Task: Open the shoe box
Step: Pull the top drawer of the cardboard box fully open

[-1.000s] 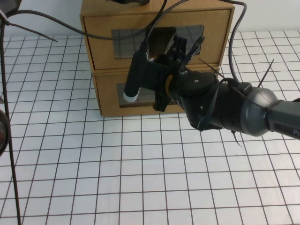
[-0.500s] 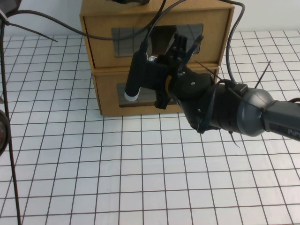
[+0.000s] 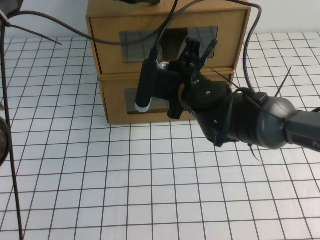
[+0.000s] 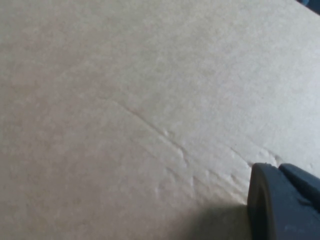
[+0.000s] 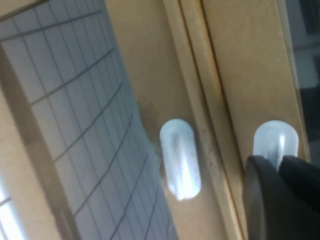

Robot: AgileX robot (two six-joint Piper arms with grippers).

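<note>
Cardboard shoe box (image 3: 107,47) at the table's (image 3: 150,190) far side, long axis left-right, front facing near.
Right gripper (image 3: 196,47) pinches its white pull tab (image 5: 274,137) between closed jaws; left gripper (image 4: 282,200) close against cardboard, state unclear.

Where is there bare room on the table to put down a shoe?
Free: the grid table in front of the right arm, and the strip left of the shoe boxes. Crowded: the boxes' front, where the right gripper is shut on a white handle; the left gripper is against cardboard.
</note>
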